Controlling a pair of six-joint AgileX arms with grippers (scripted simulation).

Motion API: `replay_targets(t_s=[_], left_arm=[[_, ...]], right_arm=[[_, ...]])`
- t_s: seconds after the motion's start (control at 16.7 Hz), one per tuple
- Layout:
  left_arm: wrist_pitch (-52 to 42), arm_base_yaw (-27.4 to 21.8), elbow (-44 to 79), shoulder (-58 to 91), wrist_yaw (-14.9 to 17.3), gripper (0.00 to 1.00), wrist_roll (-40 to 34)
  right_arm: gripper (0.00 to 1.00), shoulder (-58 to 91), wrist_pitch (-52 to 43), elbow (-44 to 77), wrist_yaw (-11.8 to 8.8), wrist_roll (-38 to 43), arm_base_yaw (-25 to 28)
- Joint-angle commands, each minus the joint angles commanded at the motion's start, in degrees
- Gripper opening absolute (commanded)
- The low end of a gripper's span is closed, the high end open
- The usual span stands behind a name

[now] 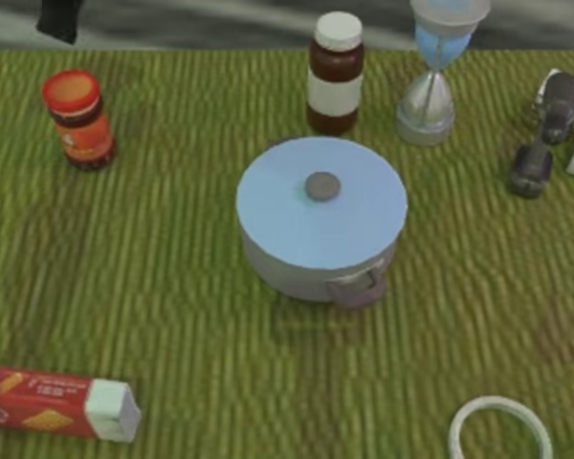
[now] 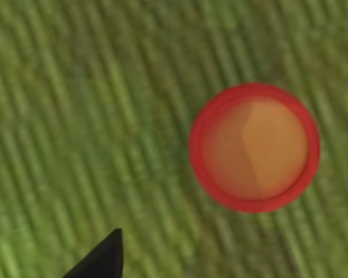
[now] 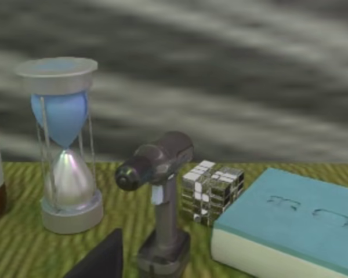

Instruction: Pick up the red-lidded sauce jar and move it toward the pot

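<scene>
Nearest you, at the near left edge of the green striped worktop [image 1: 172, 316], lies a red cracker box [image 1: 53, 402] with a pale end cap, flat on its side. At the near right edge you see part of a white ring [image 1: 500, 426].

You find the red-lidded sauce jar [image 1: 78, 118] standing upright at the far left, well apart from everything else. The left wrist view looks straight down on its red lid [image 2: 254, 147], with bare worktop all round it, so your left hand [image 2: 98, 260] hangs above the jar and grips nothing. Only one dark fingertip of that hand shows at the frame's edge, and you cannot tell how far the hand is open.

The pot [image 1: 320, 215] sits in the middle of the worktop, its pale-blue lid on, a small grey knob [image 1: 322, 185] at the centre and its handle turned toward the near side. It is well to the right of the jar.

Just beyond the pot stands a brown jar [image 1: 335, 72] with a white lid and white label, and to its right an hourglass [image 1: 438, 67] with blue glass. At the far right you see a grey drill [image 1: 543, 134], a mirrored cube [image 3: 213, 190] and a pale-blue book [image 3: 296, 223].

Your right hand [image 3: 101, 259] shows only a dark fingertip in its own wrist view, out of the top view and facing the drill from a distance; you cannot tell its opening.
</scene>
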Motion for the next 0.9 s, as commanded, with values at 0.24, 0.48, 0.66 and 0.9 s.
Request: replay_targets(t_s=[0.24, 0.48, 0.66, 0.9], left_arm=[[-7.39, 0.16, 15.69, 14.94, -0.04, 1.00, 1.93], [-11.44, 0.28, 24.66, 23.51, -0.14, 1.00, 2.96], [-12.12, 0.30, 26.20, 24.98, -0.16, 1.00, 3.12], [-12.02, 0.17, 26.06, 25.09, -0.17, 1.00, 3.08]], right_arm=[[1.00, 0.00, 0.00, 0.00, 0.00, 0.00, 0.00], [1.00, 0.00, 0.00, 0.00, 0.00, 0.00, 0.00], [1.00, 0.00, 0.00, 0.00, 0.00, 0.00, 0.00], [1.00, 0.00, 0.00, 0.00, 0.00, 0.00, 0.00]])
